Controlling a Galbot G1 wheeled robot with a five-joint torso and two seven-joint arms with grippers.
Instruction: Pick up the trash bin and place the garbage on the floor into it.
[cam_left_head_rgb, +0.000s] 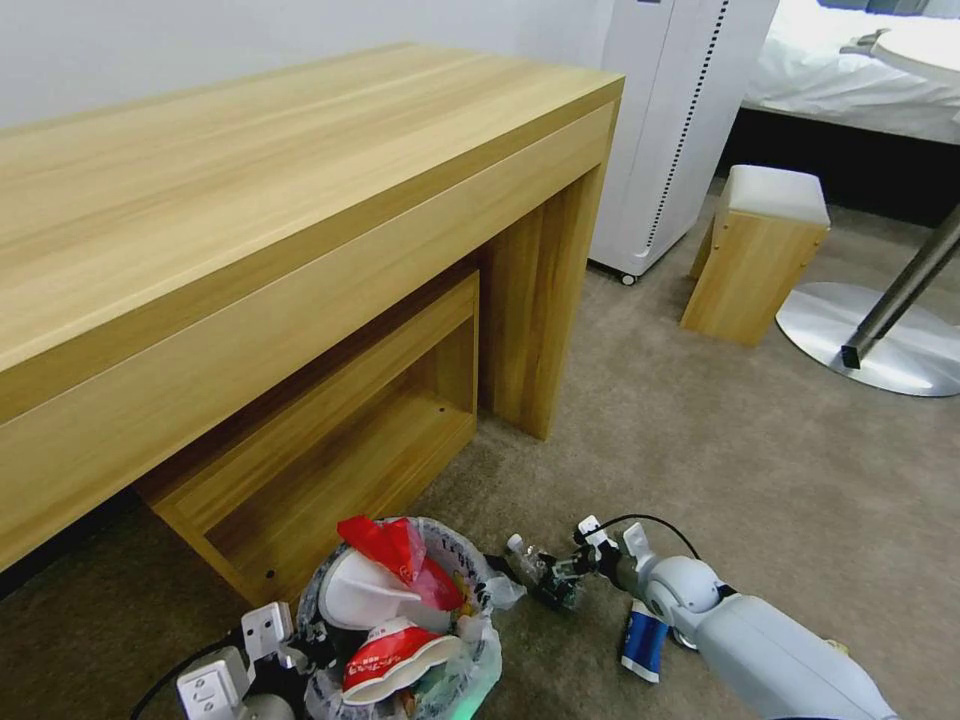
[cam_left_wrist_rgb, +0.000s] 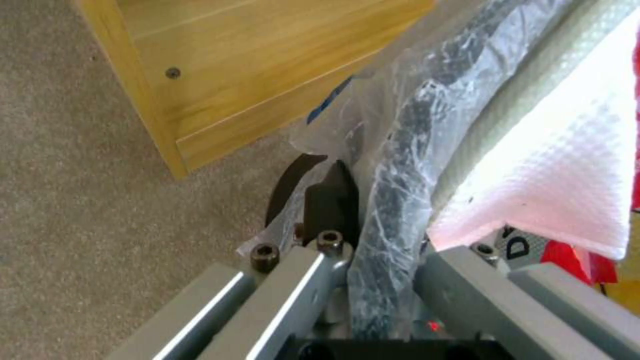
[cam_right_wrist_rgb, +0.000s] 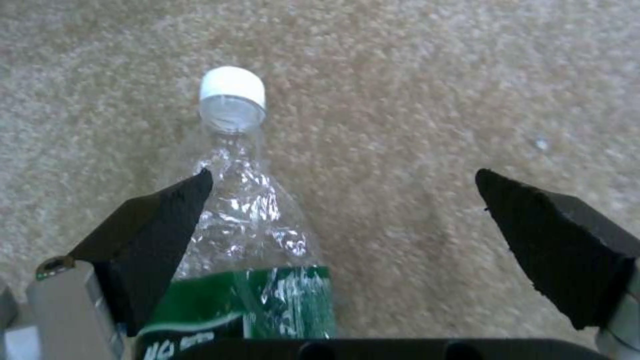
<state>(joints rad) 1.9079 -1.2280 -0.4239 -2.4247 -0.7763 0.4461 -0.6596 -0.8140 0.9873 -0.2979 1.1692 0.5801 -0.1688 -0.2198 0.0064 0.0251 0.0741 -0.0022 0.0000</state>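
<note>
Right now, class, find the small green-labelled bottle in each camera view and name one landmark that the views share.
Head view: the bottle lies on the carpet, low and near centre, between the trash bin and the right gripper.
Right wrist view: the bottle lies between the open fingers, close to one, white cap pointing away.
Left wrist view: the trash bin's bagged rim over carpet.
Shared landmark: the beige carpet.

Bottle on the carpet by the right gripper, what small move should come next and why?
Probably close the right gripper on the bottle. Its fingers stand open, one pad close to the bottle's side, the other apart over bare carpet. The left gripper holds the trash bin by its bagged rim, close beside.
</note>
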